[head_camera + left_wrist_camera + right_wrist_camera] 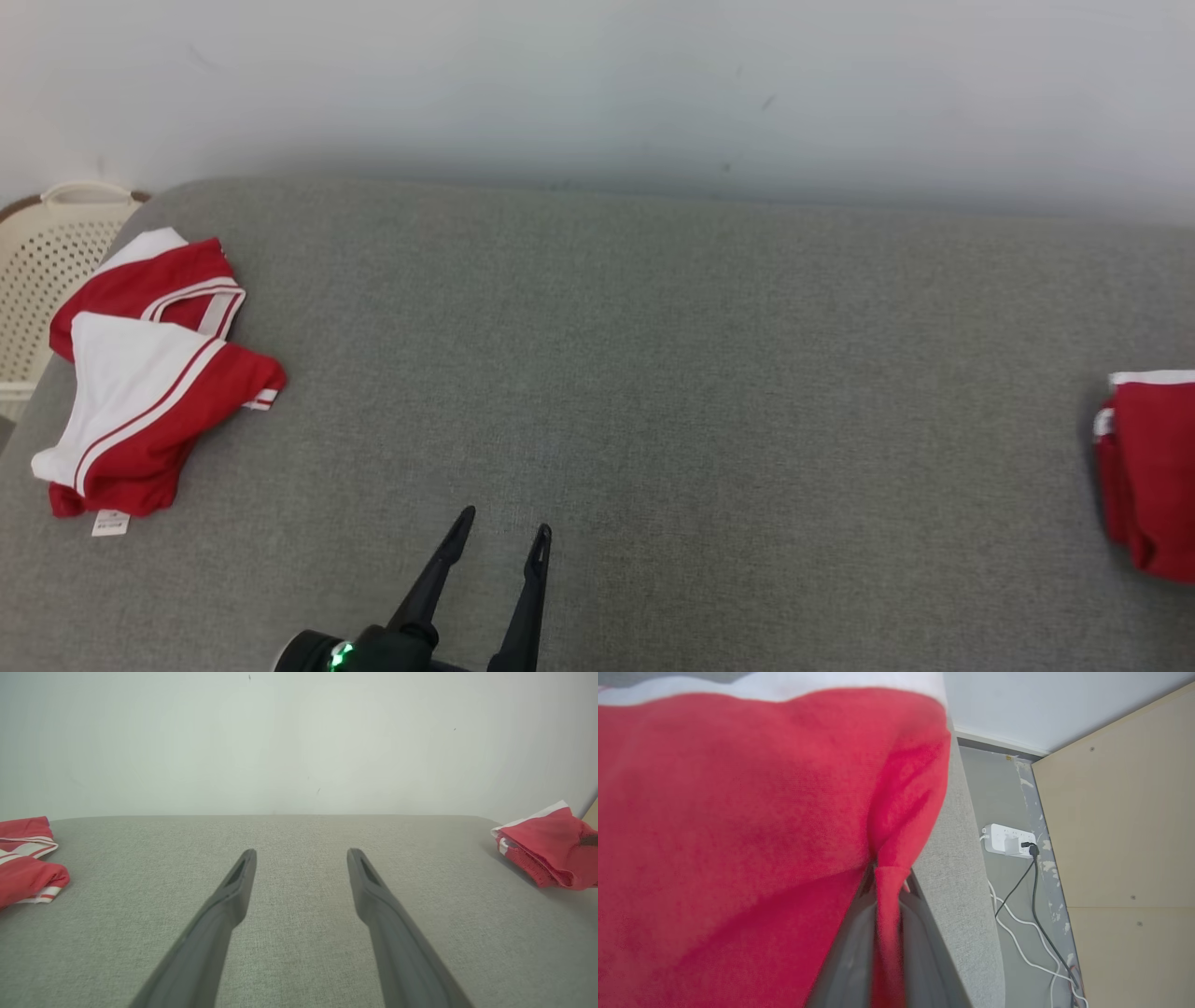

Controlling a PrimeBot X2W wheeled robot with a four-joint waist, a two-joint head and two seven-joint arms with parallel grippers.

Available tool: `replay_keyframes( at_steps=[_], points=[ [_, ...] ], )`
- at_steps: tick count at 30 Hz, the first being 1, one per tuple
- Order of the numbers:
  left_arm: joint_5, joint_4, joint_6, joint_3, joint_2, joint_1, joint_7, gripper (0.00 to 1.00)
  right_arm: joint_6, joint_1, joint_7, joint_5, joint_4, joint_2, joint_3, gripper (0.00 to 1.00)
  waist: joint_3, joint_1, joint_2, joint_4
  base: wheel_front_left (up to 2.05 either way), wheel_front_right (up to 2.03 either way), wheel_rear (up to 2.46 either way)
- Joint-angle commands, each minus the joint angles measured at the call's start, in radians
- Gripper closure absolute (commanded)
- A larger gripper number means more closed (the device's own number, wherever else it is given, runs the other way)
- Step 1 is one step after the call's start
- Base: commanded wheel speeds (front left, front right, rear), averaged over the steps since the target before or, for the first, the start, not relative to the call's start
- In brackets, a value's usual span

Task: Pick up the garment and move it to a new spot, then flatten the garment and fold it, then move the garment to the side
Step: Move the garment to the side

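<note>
**Clerk:** Entry one, surface and room?

**Checker:** Grey woven upholstered surface (653, 373), broad, with a rounded far-left corner, set against a plain white wall (597, 75). Cream perforated laundry basket (42, 271) stands just past that left corner.

**Clerk:** Textiles?

**Checker:** Two lots, well apart.
- Red-and-white garment (149, 373): crumpled, near the left edge, with a white label (109, 525) at its near hem.
- Red garment (1153, 467): white trim along the top, at the right edge, cut off by the frame.

**Clerk:** Tools?

**Checker:**
- Left gripper (505, 521): low in the head view, over bare upholstery between the two lots. Its fingers are spread wide with nothing between them.
- Right gripper (888, 873): fingers pressed together, pinching a narrow fold of the red garment.

**Clerk:** What does the left wrist view add to the head view?

**Checker:** A low look along the surface toward the wall. It has both lots at once, the red-and-white one at its left margin and the red one at its right. From there the red garment reads as a layered bundle with a coarser mesh-like layer underneath. It casts a shadow on the upholstery. Whether it rests fully on the surface I cannot tell.

**Clerk:** And the right wrist view?

**Checker:** The drop beside the surface's right side.
- Grey floor (999, 788).
- White power strip (1008, 841) with a plug in it.
- Black and white cables (1017, 947) trailing from the strip.
- Pale wooden panel (1120, 812) with small screw heads.

Red cloth covers that view's left half, close to the lens.
</note>
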Motion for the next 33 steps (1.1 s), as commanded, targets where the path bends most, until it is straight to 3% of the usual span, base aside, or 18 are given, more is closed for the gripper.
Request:
replay_keyframes(
  at_steps=[1, 5, 6, 10, 16, 17, 18, 19, 27, 33],
  points=[
    [0.003, -0.012, 0.008, 0.008, 0.004, -0.017, -0.002, 0.00, -0.002, 0.015, -0.001, -0.013, -0.010, -0.030, 0.001, 1.00, 0.042, -0.0001, -0.0001, 0.032, 0.00, 0.00, 0.00],
    [-0.005, -0.022, 0.009, 0.019, 0.012, -0.018, -0.004, 0.00, -0.002, 0.031, -0.009, -0.043, -0.033, -0.085, 0.042, 1.00, 0.061, -0.0001, -0.0001, 0.038, 0.00, 0.00, 0.00],
    [-0.006, -0.022, 0.012, 0.021, 0.010, -0.017, -0.005, 0.00, -0.002, 0.020, -0.012, -0.008, -0.033, -0.075, 0.022, 1.00, 0.063, -0.0001, -0.0001, 0.034, 0.00, 0.00, 0.00],
    [-0.012, -0.016, 0.006, 0.019, 0.002, -0.024, -0.007, 0.00, -0.002, 0.015, -0.026, -0.044, -0.071, -0.106, 0.075, 1.00, 0.066, -0.0001, -0.0001, 0.024, 0.00, 0.00, 0.00],
    [-0.013, -0.005, 0.003, 0.019, -0.006, -0.029, -0.007, 0.00, -0.002, 0.015, -0.002, -0.083, -0.111, -0.105, 0.035, 1.00, 0.057, -0.0001, -0.0001, 0.014, 0.00, 0.00, 0.00],
    [-0.014, -0.002, 0.002, 0.019, -0.006, -0.029, -0.008, 0.00, -0.002, 0.019, 0.002, -0.087, -0.119, -0.093, 0.019, 0.89, 0.054, -0.0001, -0.0001, 0.012, 0.00, 0.00, 0.00],
    [-0.015, 0.000, 0.001, 0.019, -0.008, -0.028, -0.008, 0.00, -0.002, 0.025, 0.004, -0.092, -0.125, -0.081, 0.007, 0.56, 0.050, -0.0001, -0.0001, 0.010, 0.00, 0.00, 0.00],
    [-0.016, 0.003, 0.000, 0.019, -0.009, -0.027, -0.009, 0.00, -0.002, 0.030, 0.004, -0.094, -0.133, -0.073, -0.008, 0.00, 0.046, -0.0001, -0.0001, 0.008, 0.00, 0.00, 0.00],
    [-0.024, 0.020, -0.002, 0.018, -0.007, -0.015, -0.010, 0.00, -0.002, 0.054, -0.041, -0.100, -0.177, -0.022, -0.034, 0.00, 0.008, -0.0001, -0.0001, -0.002, 0.00, 0.00, 0.00],
    [-0.065, 0.021, 0.018, 0.057, -0.024, 0.012, -0.011, 0.00, -0.002, 0.052, -0.149, -0.005, -0.213, 0.047, 0.027, 0.00, -0.045, -0.0001, -0.0001, -0.010, 0.00, 0.00, 0.00]
  ],
)
